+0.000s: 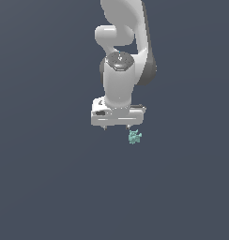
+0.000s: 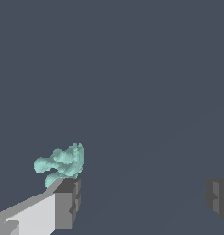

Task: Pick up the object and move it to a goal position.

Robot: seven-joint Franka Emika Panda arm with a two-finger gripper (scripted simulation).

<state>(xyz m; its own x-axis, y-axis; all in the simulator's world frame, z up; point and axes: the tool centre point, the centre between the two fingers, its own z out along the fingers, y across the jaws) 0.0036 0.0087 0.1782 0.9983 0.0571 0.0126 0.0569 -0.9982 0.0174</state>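
Note:
The object (image 1: 134, 137) is a tiny teal-green knobbly lump on the flat dark grey floor. My white gripper (image 1: 116, 127) hangs just above it, pointing down, with its jaws wide open and nothing between them. In the exterior view the object sits just below and slightly to the right of the fingertip on that view's right. In the wrist view the object (image 2: 62, 163) shows right by the tip of one finger (image 2: 68, 202), not in the middle of the open gripper (image 2: 143, 199). I cannot tell whether that finger touches it.
The dark grey floor (image 1: 50, 187) stretches flat on all sides. The white arm (image 1: 121, 56) rises straight above the gripper. Nothing else shows in either view.

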